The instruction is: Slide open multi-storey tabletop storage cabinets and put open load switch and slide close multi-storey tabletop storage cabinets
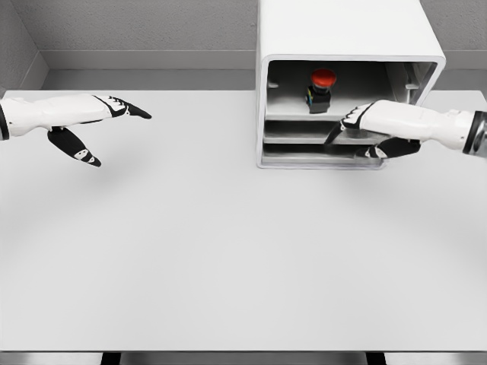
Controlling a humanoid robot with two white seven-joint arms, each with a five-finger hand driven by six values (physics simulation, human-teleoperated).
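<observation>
A white multi-storey cabinet (346, 30) stands at the back of the table, right of the middle. Its top compartment is open at the front, and the load switch (320, 89), black with a red button, stands upright on the top tray. My right hand (358, 133) reaches in from the right to the cabinet's front. Its fingers lie against the middle drawer (304, 131) and its thumb hangs by the lowest drawer's edge (304, 156). It holds nothing I can make out. My left hand (99, 129) hovers open over the table at far left, fingers pointing right.
The white table (228, 251) stretches out wide in front of the cabinet. A grey wall runs along the back, close behind the cabinet.
</observation>
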